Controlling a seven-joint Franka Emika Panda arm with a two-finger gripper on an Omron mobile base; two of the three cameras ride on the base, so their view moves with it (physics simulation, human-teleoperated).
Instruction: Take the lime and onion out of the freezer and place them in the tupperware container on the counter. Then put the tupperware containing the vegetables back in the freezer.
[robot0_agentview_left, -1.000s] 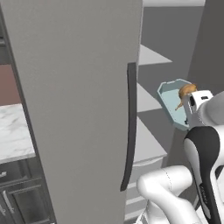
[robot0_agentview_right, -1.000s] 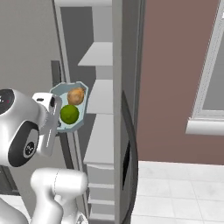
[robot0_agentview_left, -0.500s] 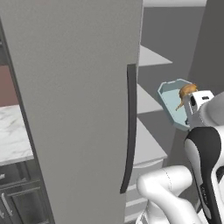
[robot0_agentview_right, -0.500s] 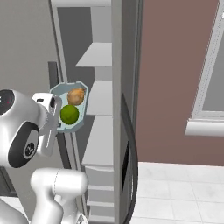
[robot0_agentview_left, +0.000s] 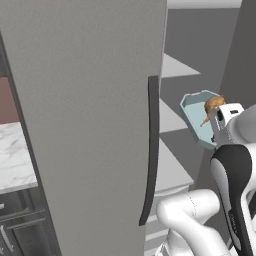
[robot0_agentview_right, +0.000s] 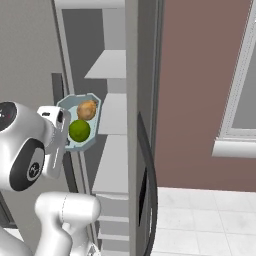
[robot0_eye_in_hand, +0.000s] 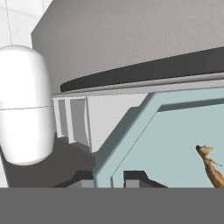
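My gripper (robot0_eye_in_hand: 109, 178) is shut on the rim of the pale blue tupperware container (robot0_eye_in_hand: 131, 131), one finger on each side of its wall. I hold the container (robot0_agentview_right: 80, 124) tilted up in the air in front of the open freezer (robot0_agentview_right: 114, 107). Inside it lie the green lime (robot0_agentview_right: 79, 130) and, just above it, the orange-yellow onion (robot0_agentview_right: 87, 110). From the left, the container (robot0_agentview_left: 196, 116) hangs beside the shelves with the onion (robot0_agentview_left: 214, 104) at its rim and my gripper (robot0_agentview_left: 216, 125) below it. The onion's stem (robot0_eye_in_hand: 211, 168) shows close up.
The speckled grey door (robot0_agentview_left: 90, 100) at the left is shut, its dark curved handle (robot0_agentview_left: 150, 150) close to the container. Pale shelves (robot0_agentview_left: 172, 117) step down inside the open freezer. The marble counter (robot0_agentview_left: 12, 160) lies beyond the door. A brown wall (robot0_agentview_right: 200, 75) and window sill (robot0_agentview_right: 235, 147) are to the right.
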